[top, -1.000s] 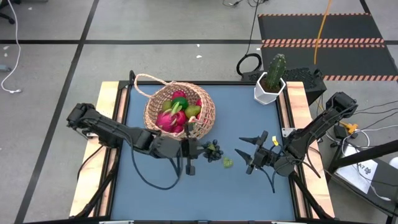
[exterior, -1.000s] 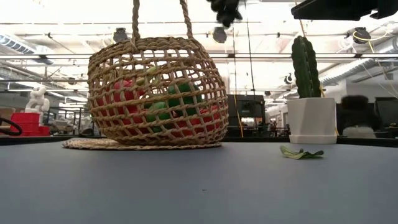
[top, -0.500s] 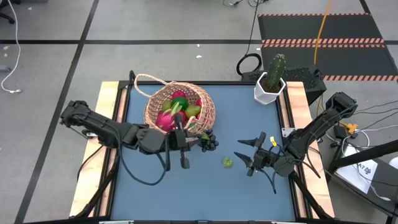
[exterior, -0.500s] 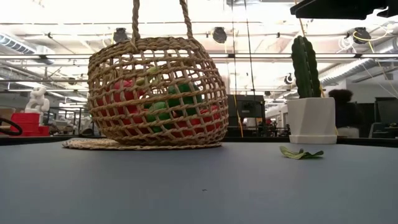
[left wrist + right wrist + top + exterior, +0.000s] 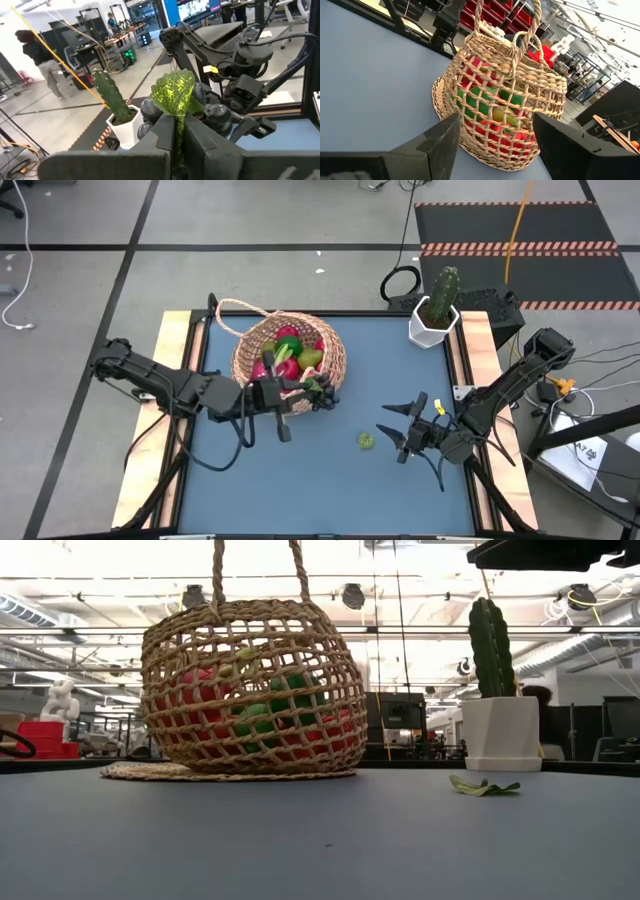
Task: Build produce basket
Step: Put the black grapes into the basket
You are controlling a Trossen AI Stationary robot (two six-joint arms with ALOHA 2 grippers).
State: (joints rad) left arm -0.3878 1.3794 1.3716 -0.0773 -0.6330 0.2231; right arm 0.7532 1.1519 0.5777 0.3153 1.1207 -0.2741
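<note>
Left wrist view shows you the left gripper (image 5: 176,131) clamped on the grape bunch's (image 5: 212,112) leaf, grapes just beyond its fingertips.

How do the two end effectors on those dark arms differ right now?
The left end effector is shut on a dark grape bunch with a green leaf, at the rim of the round tan woven wicker basket. The right end effector is open, holds nothing and waits near the table's right edge. Both are dark and two-fingered.
</note>
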